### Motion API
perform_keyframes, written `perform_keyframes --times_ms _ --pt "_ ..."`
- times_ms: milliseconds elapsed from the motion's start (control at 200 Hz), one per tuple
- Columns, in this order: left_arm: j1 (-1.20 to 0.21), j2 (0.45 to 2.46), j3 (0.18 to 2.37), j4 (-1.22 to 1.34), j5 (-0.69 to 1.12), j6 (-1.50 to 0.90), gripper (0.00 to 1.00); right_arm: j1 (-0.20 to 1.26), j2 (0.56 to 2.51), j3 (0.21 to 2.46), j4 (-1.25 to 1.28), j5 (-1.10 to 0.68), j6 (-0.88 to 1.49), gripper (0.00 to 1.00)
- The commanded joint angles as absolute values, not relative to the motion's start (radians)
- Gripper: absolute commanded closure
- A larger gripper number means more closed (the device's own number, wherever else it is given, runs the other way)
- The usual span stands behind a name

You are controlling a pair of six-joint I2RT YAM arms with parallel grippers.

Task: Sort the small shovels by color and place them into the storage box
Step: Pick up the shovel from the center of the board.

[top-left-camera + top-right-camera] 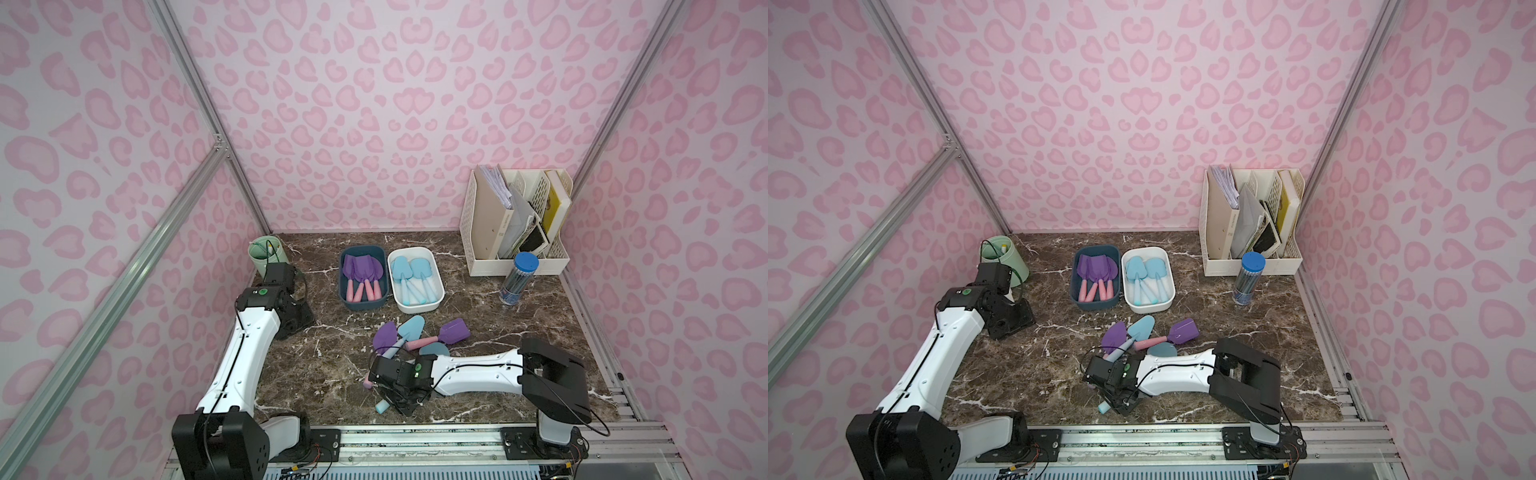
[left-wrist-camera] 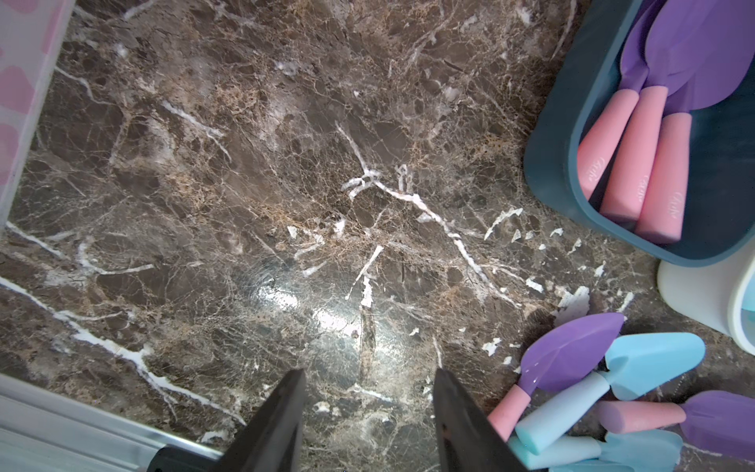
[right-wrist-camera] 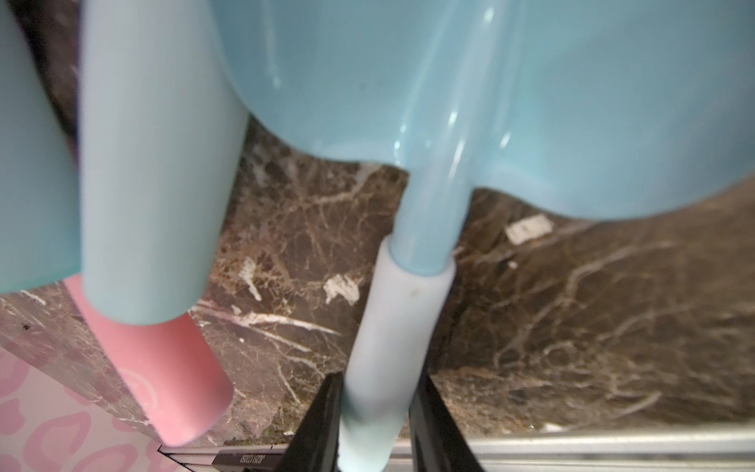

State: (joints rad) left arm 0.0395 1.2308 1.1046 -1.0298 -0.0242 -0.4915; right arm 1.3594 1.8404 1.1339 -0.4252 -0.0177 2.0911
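In both top views, purple-bladed plastic shovels with pink handles [image 1: 360, 277] lie in a dark blue plastic box [image 1: 341, 284]. All-light-blue plastic shovels [image 1: 411, 276] lie in the white plastic box [image 1: 417, 306] just beside it. All of these have blades toward the back wall and handles toward the front.

Nearer the front of the brown marble-patterned table [image 1: 498, 324] is a loose pile. A pointed purple shovel [image 1: 385, 336] and a pale blue shovel [image 1: 412, 327] slant with blades back-right. A square-bladed purple shovel [image 1: 454, 331] lies crosswise, blade to the right.

The right hand [image 1: 395, 399] is low at the pile's front. From under it a held blue shovel [image 1: 381, 407] shows only its handle end, pointing front-left.

The left wrist view shows the left hand [image 2: 369, 374] with fingers apart over bare table. It also shows three pink handles in the dark box's corner.

The right wrist view alone shows the held shovel's glossy rounded blade and thin neck. The neck runs into a paler handle, and the black fingers [image 3: 322, 408] are clamped on either side of it.
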Motion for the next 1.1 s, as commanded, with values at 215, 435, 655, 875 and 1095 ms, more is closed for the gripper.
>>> perform_keyframes --times_ms 215,435,655,875,1095 --pt "0.04 1.23 1.109 -1.049 -0.021 -0.477 0.45 1.37 1.819 1.138 -0.474 0.03 2.385 0.73" --pt "0.04 1.229 1.109 -1.05 -0.025 -0.477 0.45 1.376 1.801 1.157 -0.521 0.073 2.385 0.74" --pt "0.04 1.229 1.109 -1.053 -0.035 -0.479 0.45 1.384 1.776 1.181 -0.573 0.106 2.382 0.74" --pt "0.041 1.23 1.11 -1.055 -0.039 -0.483 0.45 1.385 1.739 1.227 -0.676 0.173 2.36 0.74" --pt "0.04 1.237 1.116 -1.058 -0.045 -0.49 0.45 1.384 1.725 1.287 -0.807 0.256 2.309 0.78"
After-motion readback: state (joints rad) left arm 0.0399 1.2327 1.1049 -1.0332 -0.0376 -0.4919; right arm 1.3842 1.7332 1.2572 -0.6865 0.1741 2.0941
